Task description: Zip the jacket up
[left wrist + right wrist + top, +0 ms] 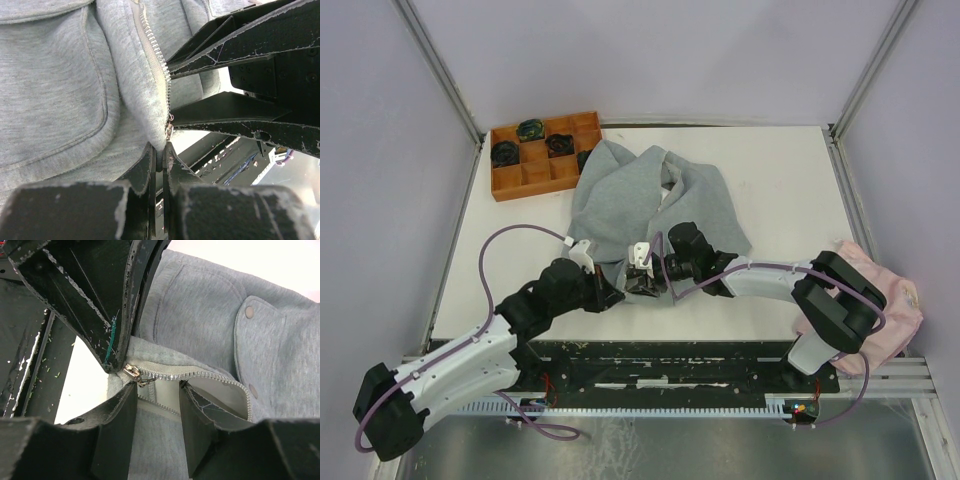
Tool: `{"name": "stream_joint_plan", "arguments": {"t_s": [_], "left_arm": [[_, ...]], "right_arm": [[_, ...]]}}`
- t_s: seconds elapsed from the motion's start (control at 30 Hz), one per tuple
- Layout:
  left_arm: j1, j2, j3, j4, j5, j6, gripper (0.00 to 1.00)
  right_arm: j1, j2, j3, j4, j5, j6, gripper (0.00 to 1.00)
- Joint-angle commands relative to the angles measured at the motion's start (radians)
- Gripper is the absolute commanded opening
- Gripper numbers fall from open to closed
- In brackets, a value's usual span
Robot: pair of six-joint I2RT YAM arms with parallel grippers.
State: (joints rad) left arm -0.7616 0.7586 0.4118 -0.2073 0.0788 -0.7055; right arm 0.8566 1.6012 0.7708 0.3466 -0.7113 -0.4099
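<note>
**A:** How does the left tool (160, 156) stand?

**B:** Its jaws are pressed together on the bottom hem (156, 137) of the jacket (620, 195), just below the zipper slider (131, 370). It is a pinch on cloth, so that end is anchored.

**A:** And the right tool (157, 387)?

**B:** Its jaws are apart, one finger on either side of the zipper teeth (200, 376), just beside the slider. I see nothing clamped between them. The small pull tab (143, 382) hangs from the slider close to one fingertip, and as far as I can tell it is free.

**A:** So which step is this?

**B:** I judge it the very start of the zipping. The slider sits at the hem end, and from it the two rows of teeth part, with white lining (217, 390) showing further along. Nearly the whole front is yet to close.

**A:** Where does the rest lie?

**B:** The jacket spreads rumpled from the slider toward the far side of the table (780, 180). An orange tray (510, 188) lies well beyond the slider to the far left, and a pink cloth (895, 300) lies well off to its right — neither matters here.

**A:** What does the next move call for?

**B:** Probably the right tool must close on the slider or its tab. Then it would draw it away from the hem along the teeth while the left tool holds the hem taut. The tab is small — a miss would catch only tape.
</note>
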Motion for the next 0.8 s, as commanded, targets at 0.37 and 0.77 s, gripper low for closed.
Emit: {"name": "stream_joint_plan", "arguments": {"t_s": [0.37, 0.77], "left_arm": [[0.007, 0.005, 0.010, 0.131, -0.006, 0.022, 0.03], [0.008, -0.042, 0.023, 0.027, -0.068, 0.019, 0.03]], "right_arm": [[0.025, -0.009, 0.048, 0.036, -0.137, 0.036, 0.23], [-0.030, -0.151, -0.022, -0.017, 0.185, -0.021, 0.00]]}}
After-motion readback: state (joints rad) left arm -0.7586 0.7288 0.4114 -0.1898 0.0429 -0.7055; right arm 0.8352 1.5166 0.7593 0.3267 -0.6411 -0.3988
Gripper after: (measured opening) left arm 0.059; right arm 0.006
